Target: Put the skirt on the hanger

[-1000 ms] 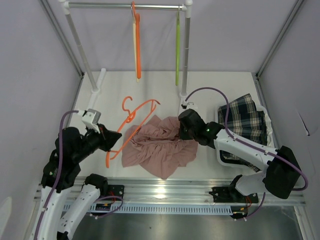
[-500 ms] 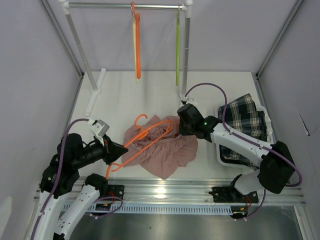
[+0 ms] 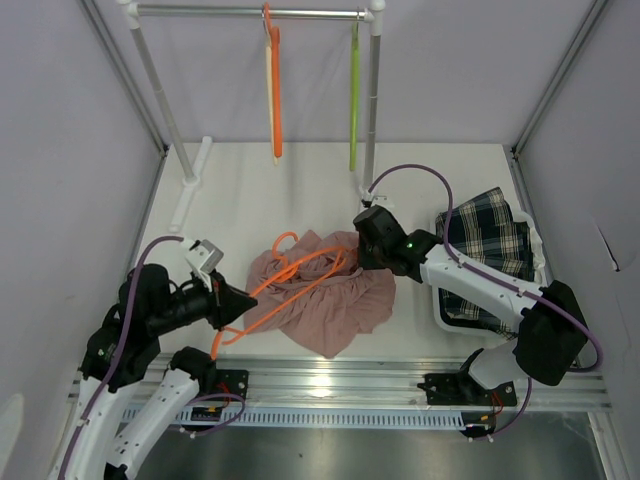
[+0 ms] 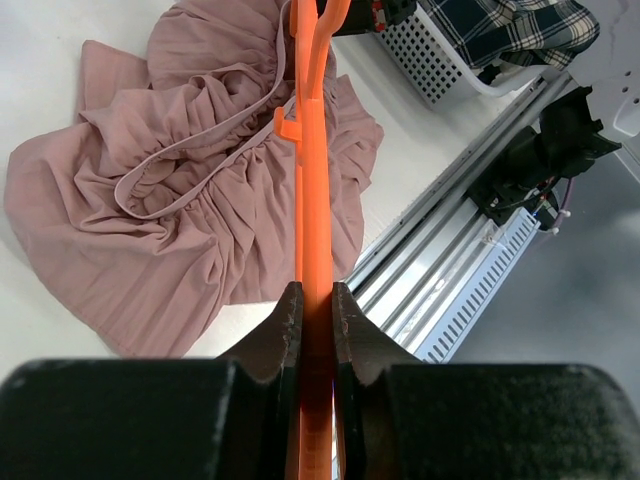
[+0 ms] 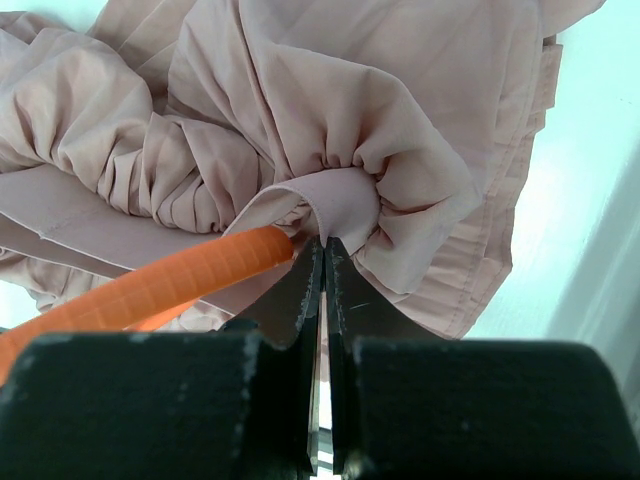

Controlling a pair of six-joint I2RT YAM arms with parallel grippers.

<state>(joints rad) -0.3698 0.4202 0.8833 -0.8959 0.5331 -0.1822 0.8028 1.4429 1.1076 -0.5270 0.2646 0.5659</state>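
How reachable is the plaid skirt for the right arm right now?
Probably not yet: the right gripper is shut on the pink garment. Once it lets go, the plaid skirt lies close beside that arm.

We see lilac walls (image 3: 60,150) enclosing a white table (image 3: 250,185), a rack (image 3: 250,12) behind, a metal rail (image 3: 330,385) in front.

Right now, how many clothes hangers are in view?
3 for certain: one orange hanger on the rail, a lime-green hanger right of it, a second orange hanger in the left gripper over the pink garment. A pale strip beside the first may be a fourth.
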